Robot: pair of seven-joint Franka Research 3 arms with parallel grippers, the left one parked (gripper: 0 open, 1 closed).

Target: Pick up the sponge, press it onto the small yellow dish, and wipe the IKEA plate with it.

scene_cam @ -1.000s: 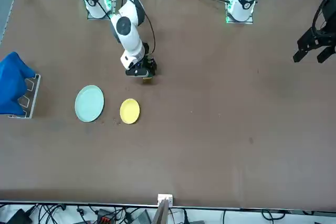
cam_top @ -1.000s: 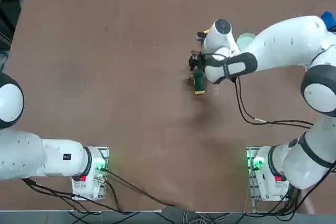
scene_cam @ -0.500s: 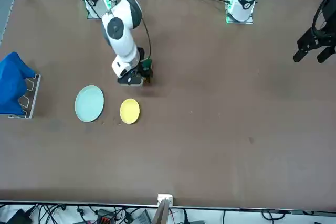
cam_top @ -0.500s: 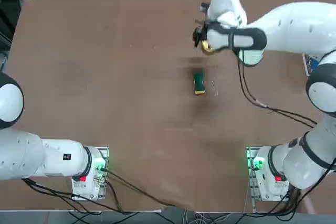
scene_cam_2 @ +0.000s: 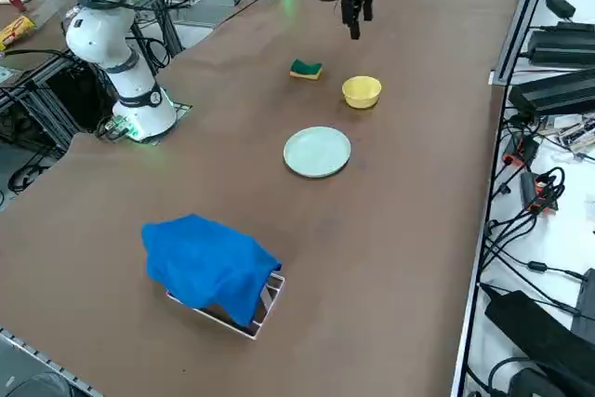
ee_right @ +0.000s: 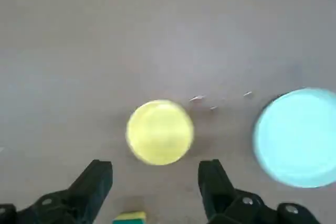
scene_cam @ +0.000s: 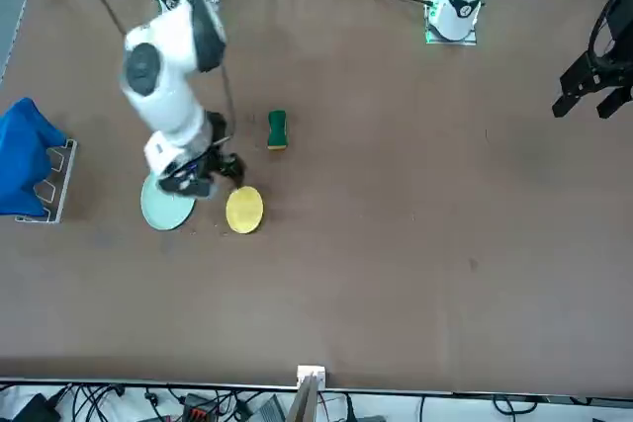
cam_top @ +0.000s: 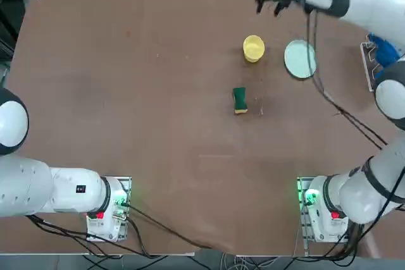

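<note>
The sponge (cam_top: 240, 100) (scene_cam: 277, 130) (scene_cam_2: 306, 69) lies flat on the brown table, green side up, with nothing touching it. Beyond it sits the small yellow dish (cam_top: 254, 48) (scene_cam: 244, 210) (scene_cam_2: 362, 91) (ee_right: 159, 132). The pale IKEA plate (cam_top: 299, 59) (scene_cam: 158, 211) (scene_cam_2: 318, 152) (ee_right: 297, 137) is beside the dish, toward the table's right side. My right gripper (cam_top: 269, 6) (scene_cam: 203, 177) (scene_cam_2: 356, 20) (ee_right: 153, 182) hangs open and empty, high above the table, roughly over the dish. In the wrist view a sliver of the sponge (ee_right: 129, 216) shows between the fingers.
A blue cloth (cam_top: 383, 49) (scene_cam: 25, 155) (scene_cam_2: 209, 267) is draped over a small rack at the table's right edge, past the plate. A few small specks (ee_right: 197, 98) lie on the table between dish and plate. Cables and boxes line the far edge.
My right gripper has risen from the sponge and swung toward the far side of the table, to roughly over the dish. The sponge stayed where it lay.
</note>
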